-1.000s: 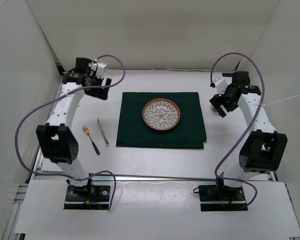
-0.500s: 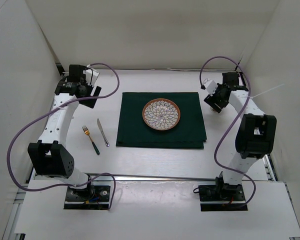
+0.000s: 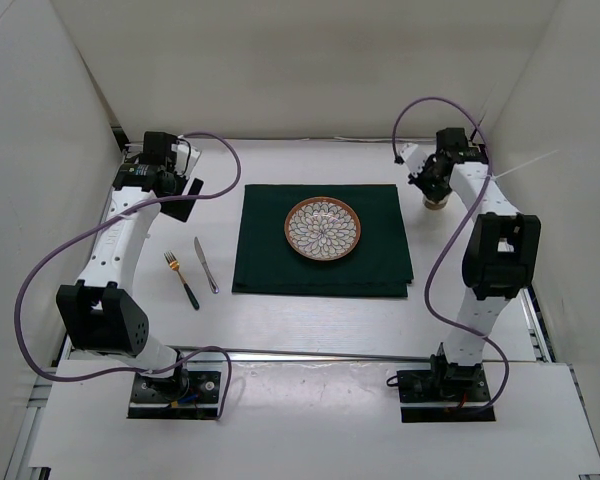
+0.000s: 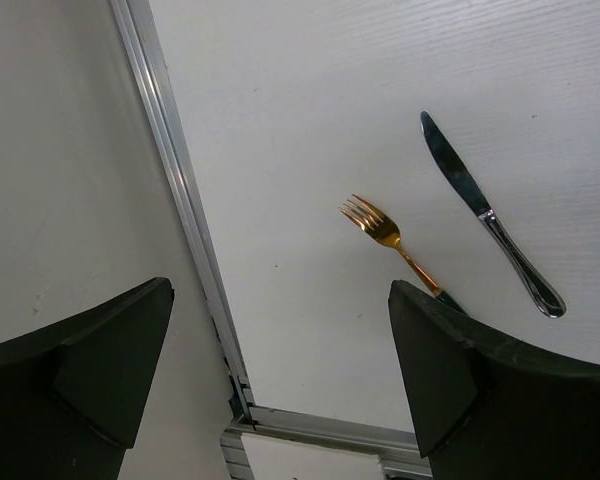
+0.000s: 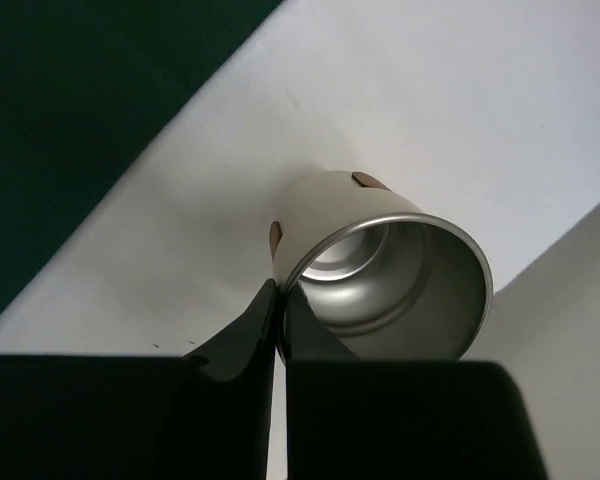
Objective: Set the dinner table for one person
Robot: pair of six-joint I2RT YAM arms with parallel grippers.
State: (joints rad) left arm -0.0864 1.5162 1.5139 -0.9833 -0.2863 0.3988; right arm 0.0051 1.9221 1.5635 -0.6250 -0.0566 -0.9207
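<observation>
On the white dinner table [image 3: 310,315] lies a dark green cloth [image 3: 270,262] with a patterned plate [image 3: 323,227] on it. Left of the cloth lie a gold fork [image 3: 180,279] [image 4: 390,240] and a steel knife [image 3: 206,264] [image 4: 485,210]. A white cup [image 3: 437,203] [image 5: 380,270] with a metal inside stands right of the cloth. My right gripper [image 3: 430,182] [image 5: 280,300] is shut on the cup's rim, one finger inside and one outside. Over the table's far left hangs my left gripper [image 3: 176,192] [image 4: 280,290], open and holding nothing.
White walls close in the table at the left, back and right. An aluminium rail [image 4: 180,200] runs along the table's left edge, right below my left gripper. Purple cables loop from both arms.
My right gripper has swung toward the back over the cup and shut on its rim. The left arm drew back to the far left, then held still.
</observation>
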